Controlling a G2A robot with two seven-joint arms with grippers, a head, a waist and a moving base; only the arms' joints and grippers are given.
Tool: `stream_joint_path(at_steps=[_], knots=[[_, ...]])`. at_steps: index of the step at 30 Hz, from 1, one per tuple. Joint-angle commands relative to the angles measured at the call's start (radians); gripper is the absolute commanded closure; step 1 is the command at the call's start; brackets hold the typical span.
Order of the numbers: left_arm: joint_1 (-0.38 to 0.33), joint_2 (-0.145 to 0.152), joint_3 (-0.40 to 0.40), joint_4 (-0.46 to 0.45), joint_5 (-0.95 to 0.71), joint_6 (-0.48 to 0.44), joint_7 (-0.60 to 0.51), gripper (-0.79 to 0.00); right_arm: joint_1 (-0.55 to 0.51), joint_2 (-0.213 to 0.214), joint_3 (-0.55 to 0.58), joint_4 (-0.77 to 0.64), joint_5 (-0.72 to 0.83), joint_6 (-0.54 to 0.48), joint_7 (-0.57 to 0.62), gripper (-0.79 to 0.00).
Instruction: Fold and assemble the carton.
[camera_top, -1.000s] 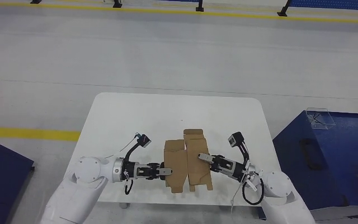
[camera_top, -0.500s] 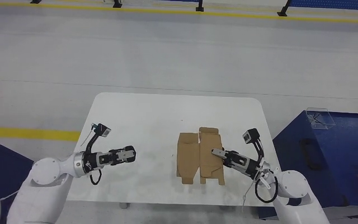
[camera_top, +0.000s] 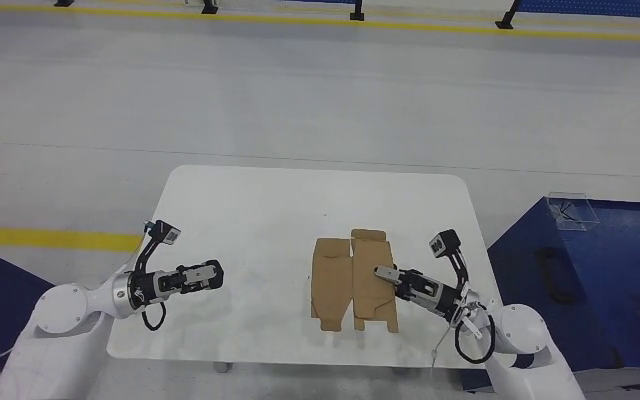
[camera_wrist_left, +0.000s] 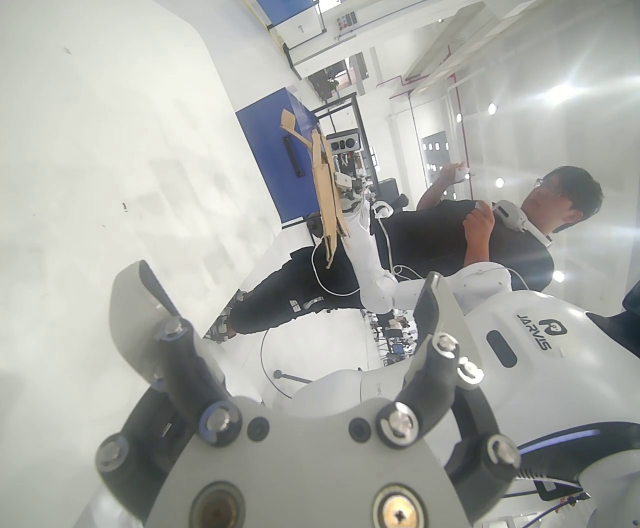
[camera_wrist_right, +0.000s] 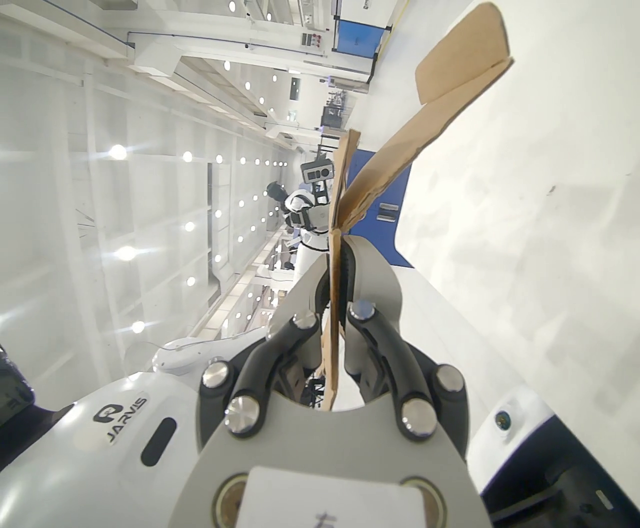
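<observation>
While pinching the flattened carton (camera_top: 350, 285) by one edge with the right gripper (camera_top: 383, 274), above the right half of the table (camera_top: 250, 200), expect light, thin board: springy at creases, easily bent or dented. Take hold of the opposite panel edge, near a fold, with the left gripper (camera_top: 212, 270), spread wide, empty, well apart.

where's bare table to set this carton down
The far half of the table is bare, as is the stretch between the left hand and the carton. Crowded near right, where the right hand grips the carton.
</observation>
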Motion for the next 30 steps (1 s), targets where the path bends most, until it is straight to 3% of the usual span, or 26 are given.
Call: stream_joint_path(at_steps=[1,10,14,24,26,30], knots=[[0.000,0.000,0.000,0.000,0.000,0.000,0.000,-0.785,0.004,-0.001,0.003,-0.050,0.049,-0.040,-0.010,0.000],[0.000,0.000,0.000,0.000,0.000,0.000,0.000,-0.785,-0.020,-0.007,0.072,-0.312,0.211,-0.235,-0.080,0.000],[0.000,0.000,0.000,0.000,0.000,0.000,0.000,-0.785,-0.018,-0.008,0.080,-0.328,0.201,-0.278,-0.108,0.000],[0.000,0.000,0.000,0.000,0.000,0.000,0.000,-0.785,-0.016,-0.009,0.080,-0.326,0.196,-0.277,-0.128,0.000],[0.000,0.000,0.000,0.000,0.000,0.000,0.000,-0.785,-0.026,-0.011,0.065,-0.320,0.280,-0.223,-0.163,0.000],[0.000,0.000,0.000,0.000,0.000,0.000,0.000,-0.785,-0.013,-0.010,0.070,-0.292,0.602,0.050,-0.166,0.000]])
